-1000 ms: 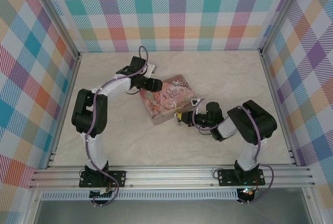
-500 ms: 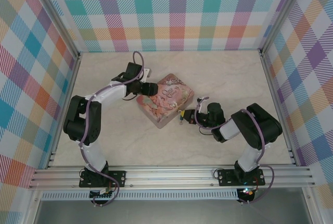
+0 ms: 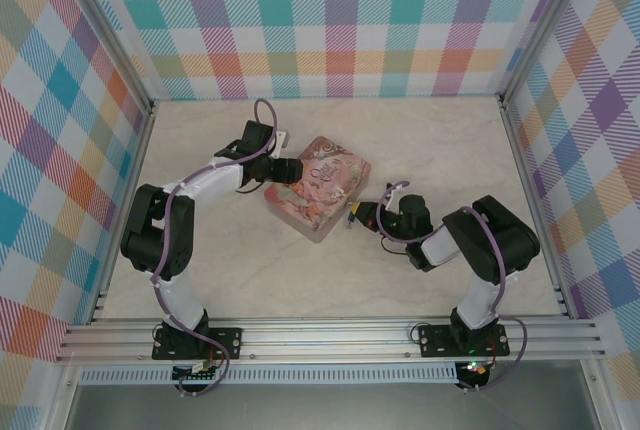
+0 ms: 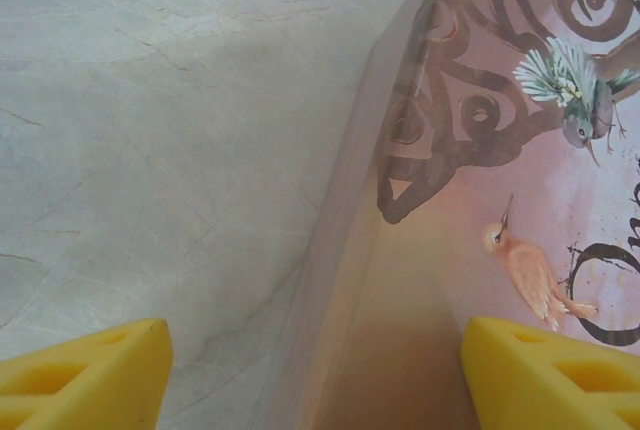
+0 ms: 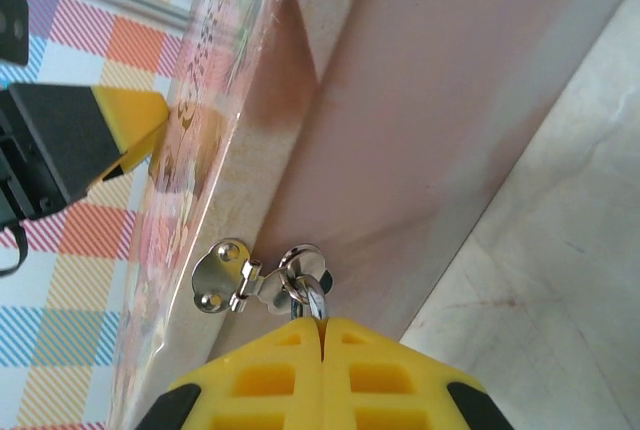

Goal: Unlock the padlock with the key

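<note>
A pink illustrated tin (image 3: 325, 185) lies at the table's middle. At its near right side a silver hasp (image 5: 222, 275) carries a ring. The thin shackle of the padlock (image 5: 313, 300) passes through that ring. My right gripper (image 5: 322, 322) is shut on the padlock, whose body hangs below the yellow fingers; from above the gripper (image 3: 362, 215) meets the tin's right edge. My left gripper (image 4: 315, 380) is open astride the tin's left edge (image 4: 345, 250), one finger over the table, the other over the lid. The key is hidden.
Checked walls close in the left, back and right of the marble-patterned table (image 3: 450, 150). An aluminium rail (image 3: 330, 335) runs along the near edge. Bare tabletop lies behind and to the right of the tin.
The tin has turned. My right gripper moved with the padlock. The left arm's elbow swung left and its jaws widened a little.
</note>
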